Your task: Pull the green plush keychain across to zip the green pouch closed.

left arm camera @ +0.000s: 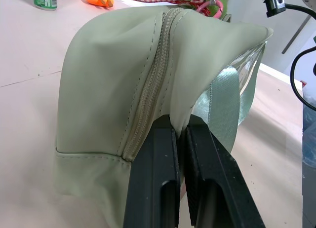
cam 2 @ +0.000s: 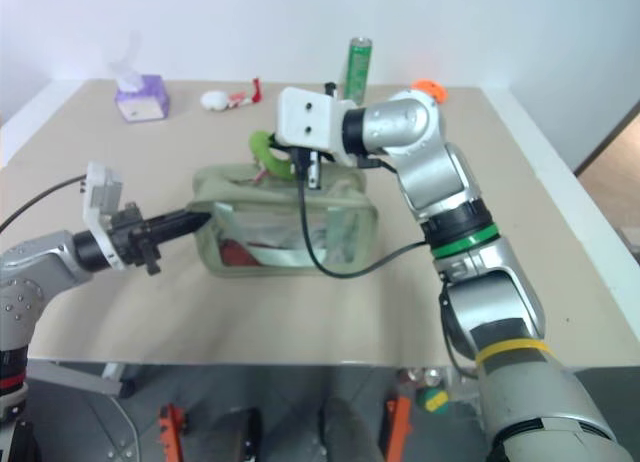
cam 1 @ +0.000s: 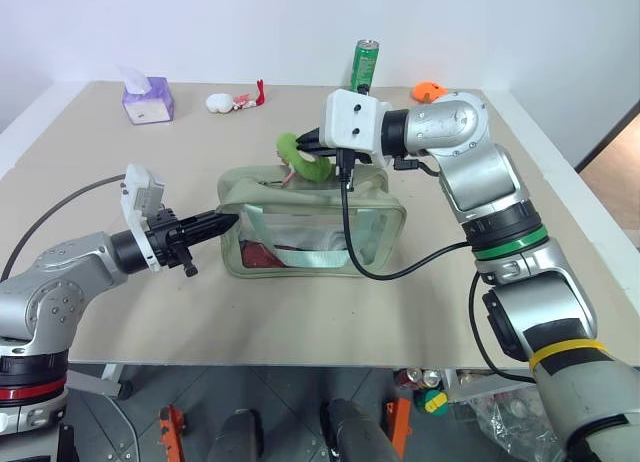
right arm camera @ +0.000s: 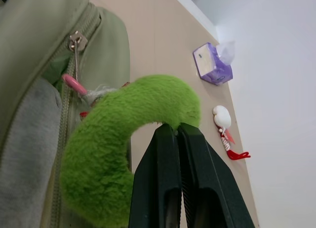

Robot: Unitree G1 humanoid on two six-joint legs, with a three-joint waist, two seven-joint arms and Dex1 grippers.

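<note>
From the head camera, the green pouch (cam 1: 312, 225) sits near the middle of the beige surface (cam 1: 90, 152), a boxy pale sage bag with clear side panels that show a red item and a pale green strap inside. The left pincer (cam 1: 229, 221) is clamped together on the pouch's end wall, and the right pincer (cam 1: 309, 139) is closed on the green plush keychain (cam 1: 300, 157), a bright lime fuzzy ring standing above the pouch's far top edge. Behind, near the far edge, stand a purple tissue box (cam 1: 147, 99), a small white and red toy (cam 1: 236, 101), a tall green can (cam 1: 365, 66) and an orange object (cam 1: 429, 90); any print on the can is too small to read. In the left wrist view, the two black fingers (left arm camera: 153, 178) pinch a fold of sage fabric just beside the stitched zipper. In the right wrist view, the black fingers (right arm camera: 195, 173) meet on the plush ring, which hangs by a pink link from a metal zipper pull (right arm camera: 77, 42).
</note>
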